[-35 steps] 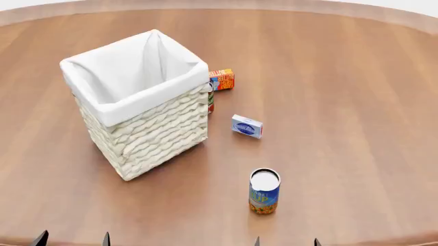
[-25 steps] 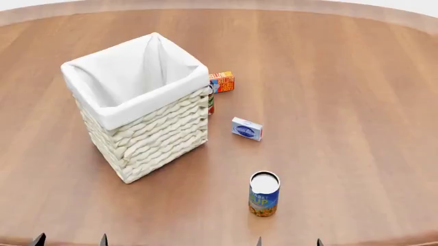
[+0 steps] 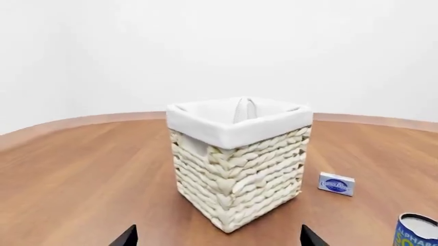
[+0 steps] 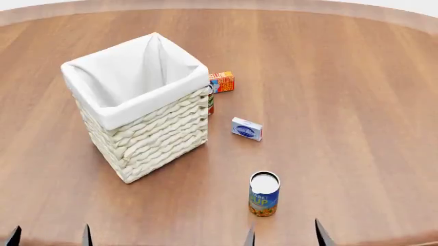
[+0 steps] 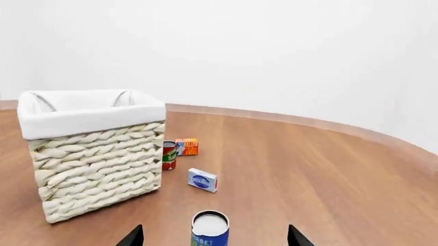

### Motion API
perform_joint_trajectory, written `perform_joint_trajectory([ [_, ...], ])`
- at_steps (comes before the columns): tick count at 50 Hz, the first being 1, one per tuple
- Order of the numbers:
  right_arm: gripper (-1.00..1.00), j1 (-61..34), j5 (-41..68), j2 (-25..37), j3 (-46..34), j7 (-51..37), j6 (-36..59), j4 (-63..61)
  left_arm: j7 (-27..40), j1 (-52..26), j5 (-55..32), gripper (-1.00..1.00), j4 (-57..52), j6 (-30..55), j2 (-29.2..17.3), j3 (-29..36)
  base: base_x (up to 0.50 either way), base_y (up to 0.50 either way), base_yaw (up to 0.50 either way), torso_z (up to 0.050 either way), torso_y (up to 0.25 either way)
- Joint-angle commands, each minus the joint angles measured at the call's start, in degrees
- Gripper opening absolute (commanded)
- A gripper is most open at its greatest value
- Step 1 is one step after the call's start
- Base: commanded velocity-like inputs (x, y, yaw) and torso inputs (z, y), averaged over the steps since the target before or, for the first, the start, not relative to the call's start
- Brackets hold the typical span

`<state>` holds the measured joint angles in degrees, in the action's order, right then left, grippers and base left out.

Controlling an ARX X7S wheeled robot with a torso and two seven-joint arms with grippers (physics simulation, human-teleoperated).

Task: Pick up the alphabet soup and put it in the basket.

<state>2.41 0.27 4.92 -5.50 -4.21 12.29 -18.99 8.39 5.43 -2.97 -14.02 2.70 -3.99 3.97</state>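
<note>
The alphabet soup can [image 4: 264, 194], blue label with a silvery top, stands upright on the wooden table near its front edge. It also shows in the right wrist view [image 5: 209, 229], straight ahead between the spread fingertips, and in the left wrist view [image 3: 416, 230]. The cream wicker basket [image 4: 137, 102] with white lining stands to the can's left and farther back; it also shows in both wrist views [image 3: 238, 159] [image 5: 92, 148]. My right gripper [image 4: 284, 237] is open and empty just in front of the can. My left gripper [image 4: 49, 236] is open and empty at the front left.
A small blue-and-white box [image 4: 246, 128] lies between can and basket. An orange-red carton [image 4: 222, 81] and a red-labelled can [image 5: 169, 155] sit behind the basket's right corner. The round table's edge [image 4: 383, 240] curves along the front.
Both pairs of fingertips have come further up into the head view; the right pair is nearer the can. The left tips shifted left. The table's objects have not moved.
</note>
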Motion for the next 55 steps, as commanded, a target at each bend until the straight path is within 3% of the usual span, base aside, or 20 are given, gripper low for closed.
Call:
perform_joint_trajectory([
  [1,1.0,0.04,-0.41,0.07,1.6,-0.19,7.42,-12.27,0.0,1.21,1.11,1.0,-10.64,3.56,-1.02,-0.29,0.0,0.0,0.0,0.0,0.0],
  [38,1.0,-1.77,-2.63,4.75,-0.46,-3.42,16.61,-28.54,3.12,3.18,-0.23,1.0,-24.53,7.79,-4.59,0.74,0.01,0.0,0.0,0.0,0.0],
  [55,1.0,-1.69,-1.56,5.61,-0.79,-3.56,16.54,-28.78,3.95,3.19,-0.76,1.0,-24.62,7.47,-5.49,1.52,0.47,0.07,0.0,0.0,0.0],
])
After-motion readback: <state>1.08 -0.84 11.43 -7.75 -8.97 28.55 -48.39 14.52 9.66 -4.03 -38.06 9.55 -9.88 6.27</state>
